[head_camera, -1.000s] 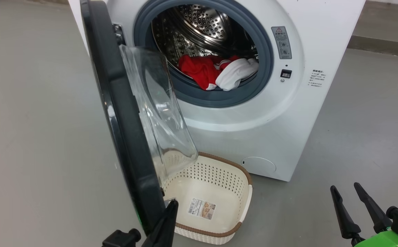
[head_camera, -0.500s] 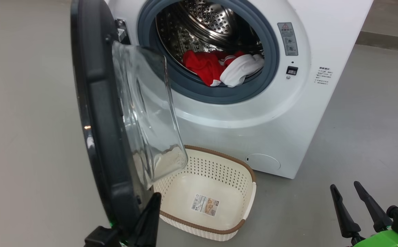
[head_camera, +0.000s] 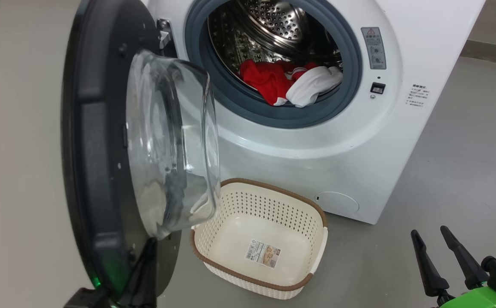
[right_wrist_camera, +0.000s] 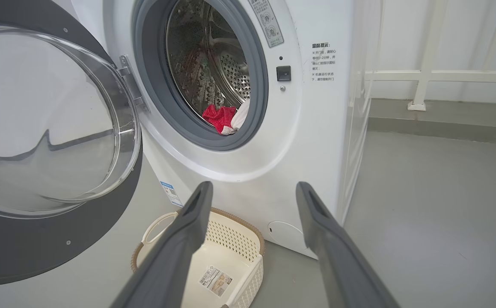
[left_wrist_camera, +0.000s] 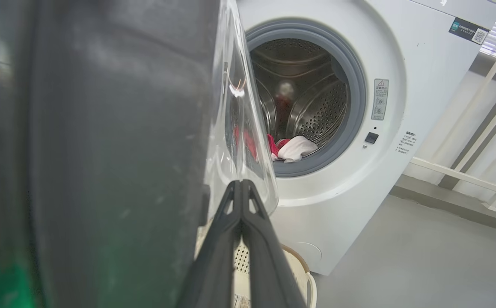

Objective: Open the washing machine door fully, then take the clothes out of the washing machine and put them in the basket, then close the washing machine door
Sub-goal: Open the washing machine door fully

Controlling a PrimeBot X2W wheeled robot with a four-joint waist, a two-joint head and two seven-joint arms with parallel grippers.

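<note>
Washing machine (head_camera: 350, 149), far centre. Door (head_camera: 98, 149) stands open at its left. Clothes (head_camera: 273, 81) in drum (head_camera: 273, 21). Basket (head_camera: 269, 205) on floor (head_camera: 444, 171), just before machine.

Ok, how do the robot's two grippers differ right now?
The left gripper has its fingers pressed together; the right gripper has its fingers spread wide apart. The left gripper is right beside the lower inner side of the washing machine door, while the right gripper hangs well away from it, off to the right. Both have long dark fingers and hold nothing.

Door (head_camera: 86, 128) open; clothes (head_camera: 273, 79) inside washer (head_camera: 316, 145); basket (head_camera: 258, 210) below.
</note>
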